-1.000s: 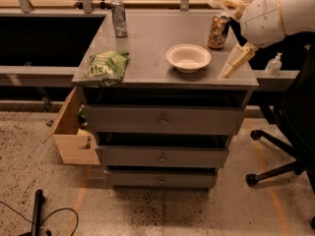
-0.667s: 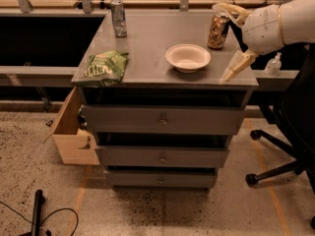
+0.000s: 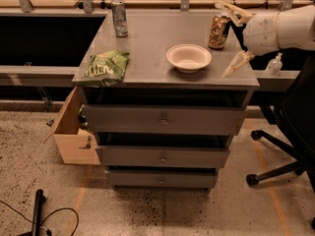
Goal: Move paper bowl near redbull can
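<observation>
The paper bowl (image 3: pixel 189 58), off-white and shallow, sits upright on the grey cabinet top (image 3: pixel 147 43), right of centre. The redbull can (image 3: pixel 118 17), slim and silvery, stands at the back left corner, far from the bowl. My gripper (image 3: pixel 234 38) hovers at the right edge of the top, just right of the bowl and beside a gold-brown can (image 3: pixel 218 32). Its two cream fingers are spread wide, one pointing up-left (image 3: pixel 231 11) and one down-left (image 3: pixel 237 63). It is open and holds nothing.
A green chip bag (image 3: pixel 105 68) lies at the front left corner of the top. The cabinet has several drawers (image 3: pixel 162 119) below. A cardboard box (image 3: pixel 74 132) stands at its left, an office chair (image 3: pixel 290 146) at its right. A small bottle (image 3: pixel 273 65) stands below the arm.
My arm has shifted slightly to the right and down at the cabinet's right edge. The bowl, both cans and the chip bag have not moved.
</observation>
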`<state>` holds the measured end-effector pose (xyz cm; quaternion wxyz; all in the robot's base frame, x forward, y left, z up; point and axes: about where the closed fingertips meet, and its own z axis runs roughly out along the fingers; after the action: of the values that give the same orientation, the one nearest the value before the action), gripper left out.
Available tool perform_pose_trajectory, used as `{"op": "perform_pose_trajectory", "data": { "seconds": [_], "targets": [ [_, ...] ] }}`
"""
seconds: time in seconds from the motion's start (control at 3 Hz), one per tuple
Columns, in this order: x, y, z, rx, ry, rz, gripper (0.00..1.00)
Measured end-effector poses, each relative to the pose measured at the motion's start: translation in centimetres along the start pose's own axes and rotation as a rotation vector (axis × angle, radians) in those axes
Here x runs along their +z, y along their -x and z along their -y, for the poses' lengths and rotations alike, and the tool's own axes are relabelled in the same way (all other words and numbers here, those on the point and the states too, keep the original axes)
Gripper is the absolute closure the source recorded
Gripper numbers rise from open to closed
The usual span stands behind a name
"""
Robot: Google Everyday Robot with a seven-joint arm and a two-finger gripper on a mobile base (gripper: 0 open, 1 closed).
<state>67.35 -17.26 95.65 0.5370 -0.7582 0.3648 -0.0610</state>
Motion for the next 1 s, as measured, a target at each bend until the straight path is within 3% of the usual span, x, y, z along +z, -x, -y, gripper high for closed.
{"op": "perform_pose_trajectory", "data": {
  "seconds": [0.33,0.67,1.0],
  "targets": [
    [0.64,-2.64,1.23,-0.13,-0.064,-0.027,0.0],
    [0.78,-3.06,1.51,-0.172,-0.076,-0.032,0.0],
    [1.44,-3.22,1.25,-0.167,-0.091,-0.029,0.0]
  ]
}}
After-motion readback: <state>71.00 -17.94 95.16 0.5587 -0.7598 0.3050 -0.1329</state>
